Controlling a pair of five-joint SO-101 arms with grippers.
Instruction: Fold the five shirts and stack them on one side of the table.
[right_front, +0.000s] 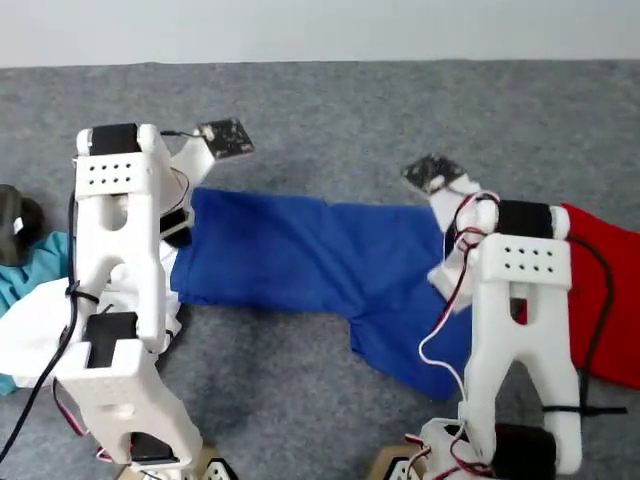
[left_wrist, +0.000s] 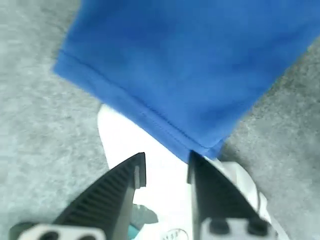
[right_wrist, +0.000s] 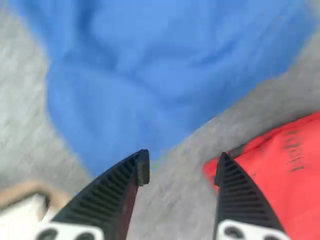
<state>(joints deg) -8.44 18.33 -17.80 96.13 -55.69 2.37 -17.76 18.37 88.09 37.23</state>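
A blue shirt (right_front: 310, 265) lies spread across the middle of the grey table, one sleeve trailing toward the front. My left gripper (left_wrist: 166, 169) hovers open over a white shirt (left_wrist: 125, 145), just short of the blue shirt's hem (left_wrist: 165, 127). In the high view the left arm (right_front: 120, 250) stands at the blue shirt's left end. My right gripper (right_wrist: 182, 167) is open above bare carpet between the blue shirt (right_wrist: 165, 65) and a red shirt (right_wrist: 280, 170). The red shirt (right_front: 605, 300) lies at the right edge, partly behind the right arm (right_front: 520, 300).
A white shirt (right_front: 40, 330) and a teal shirt (right_front: 40, 265) are piled at the left edge, with a dark garment (right_front: 18, 222) beside them. Grey carpet (right_front: 400, 120) covers the table's far half. A wooden base shows by the right arm (right_wrist: 20, 192).
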